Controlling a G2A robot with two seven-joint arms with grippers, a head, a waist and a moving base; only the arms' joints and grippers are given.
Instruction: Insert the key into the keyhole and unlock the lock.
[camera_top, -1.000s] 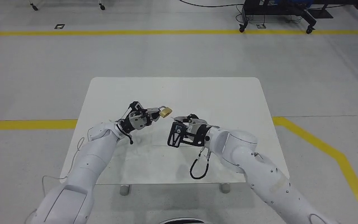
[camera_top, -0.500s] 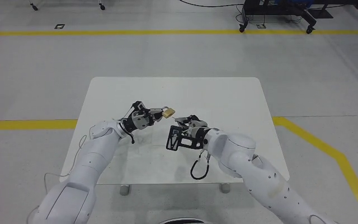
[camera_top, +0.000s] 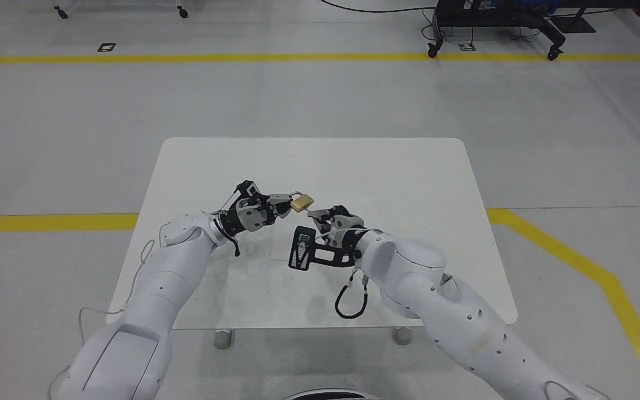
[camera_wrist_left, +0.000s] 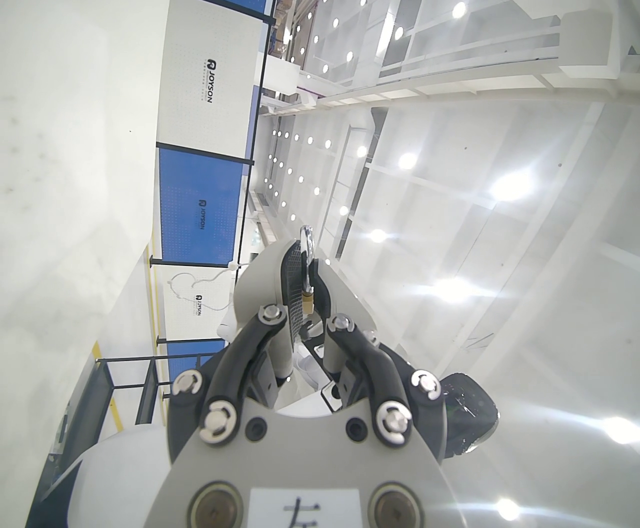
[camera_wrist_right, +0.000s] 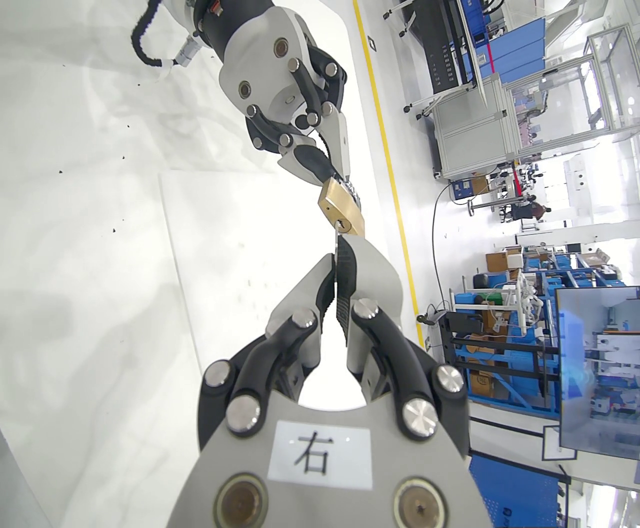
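Gripping the padlock (camera_wrist_right: 341, 209) by its shackle end with the left claw (camera_wrist_right: 336, 172), pads pressed tight on the metal. Leaving the brass body jutting past the fingertips, with the keyhole (camera_wrist_right: 342, 223) face turned toward the right claw (camera_wrist_right: 340, 265). Carrying it in the air above the middle of the white surface (camera_top: 400, 170), not resting on it. Pinching the key (camera_wrist_right: 336, 239) in the right claw, clamped together on it, with the thin blade poking out beyond the tips. Meeting the keyhole with the blade tip; cannot tell how far in. Set tip to tip with the left claw, nearly in one line.
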